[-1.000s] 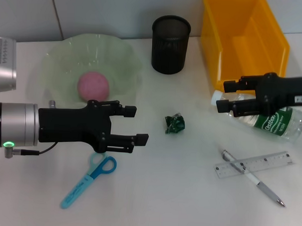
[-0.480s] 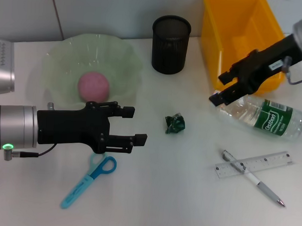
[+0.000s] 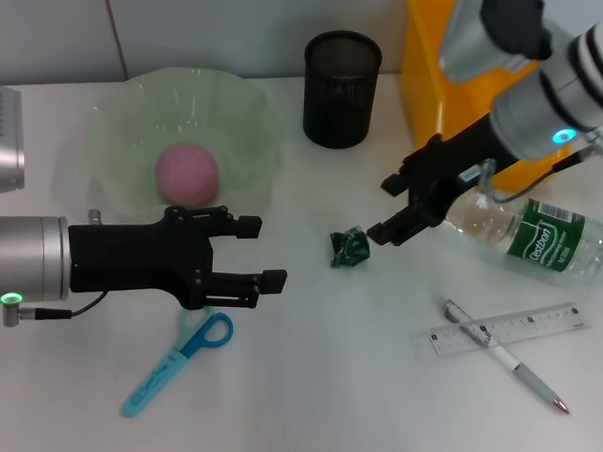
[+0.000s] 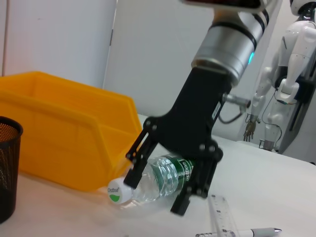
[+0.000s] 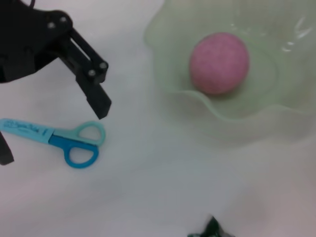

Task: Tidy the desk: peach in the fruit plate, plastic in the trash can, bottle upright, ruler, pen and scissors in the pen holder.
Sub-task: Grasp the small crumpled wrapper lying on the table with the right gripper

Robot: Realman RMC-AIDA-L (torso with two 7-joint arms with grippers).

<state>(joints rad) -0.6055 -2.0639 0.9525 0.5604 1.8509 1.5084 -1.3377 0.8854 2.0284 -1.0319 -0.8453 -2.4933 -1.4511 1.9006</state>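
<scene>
Plastic step: the right hand [image 3: 394,208], open and empty, hangs just beside the crumpled green plastic [image 3: 349,247]; next, descend and pinch it.

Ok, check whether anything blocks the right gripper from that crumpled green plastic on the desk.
Nothing visible does. The right gripper hangs open just beside the crumpled green plastic, with only bare desk between them. The bottle lies behind the gripper, and the left gripper is off on the other side.

Bright, even light falls from overhead on the white table [image 3: 304,386], leaving only faint, soft shadows. The right wrist view is softly blurred; glare glints on the fruit plate [image 5: 291,34].
</scene>
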